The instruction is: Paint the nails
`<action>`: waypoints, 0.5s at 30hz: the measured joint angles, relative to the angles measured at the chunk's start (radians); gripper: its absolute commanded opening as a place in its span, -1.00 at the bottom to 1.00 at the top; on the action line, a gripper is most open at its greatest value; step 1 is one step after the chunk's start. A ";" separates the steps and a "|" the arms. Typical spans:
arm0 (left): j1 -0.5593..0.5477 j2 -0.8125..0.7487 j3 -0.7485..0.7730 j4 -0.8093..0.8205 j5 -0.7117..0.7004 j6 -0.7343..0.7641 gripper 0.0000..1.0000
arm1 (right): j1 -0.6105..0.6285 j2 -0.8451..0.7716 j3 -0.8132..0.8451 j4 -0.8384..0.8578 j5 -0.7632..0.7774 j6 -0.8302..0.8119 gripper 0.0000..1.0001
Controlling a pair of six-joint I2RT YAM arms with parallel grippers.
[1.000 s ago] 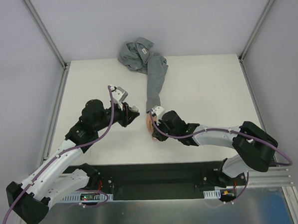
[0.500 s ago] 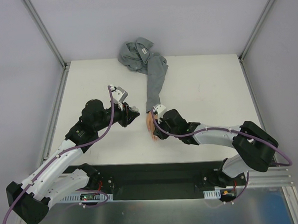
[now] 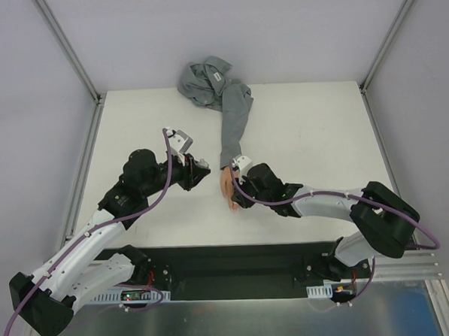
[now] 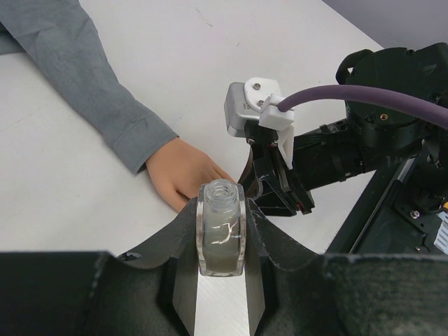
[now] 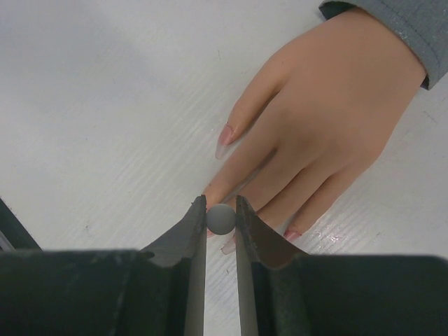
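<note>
Over the nails [image 5: 224, 136] of the mannequin hand [image 5: 329, 126], right gripper [image 5: 221, 203] pinches a grey knob [image 5: 221, 218]; beside that hand, left gripper [image 4: 221, 210] clamps a clear bottle [image 4: 221, 238].

The right gripper [image 3: 238, 197] has slid a little toward the robot's right, still over the mannequin hand [image 3: 226, 184]. A second ago its dark body lay over a little more of the palm and fingers. Now the hand's left edge and its fingers [image 3: 232, 205] show clear beside it in the top view. The white camera mount [image 3: 243, 163] on that wrist has moved the same way. Most of the shift comes early in the second, with only a slight further move after that.
</note>
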 measured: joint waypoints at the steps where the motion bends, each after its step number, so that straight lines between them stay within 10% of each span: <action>1: 0.000 0.000 0.000 0.000 0.000 0.000 -1.00 | 0.000 -0.001 -0.003 0.002 0.000 0.002 -0.99; 15: 0.000 0.000 0.000 0.000 0.000 0.000 -1.00 | 0.022 -0.009 -0.011 -0.001 0.000 0.014 -0.99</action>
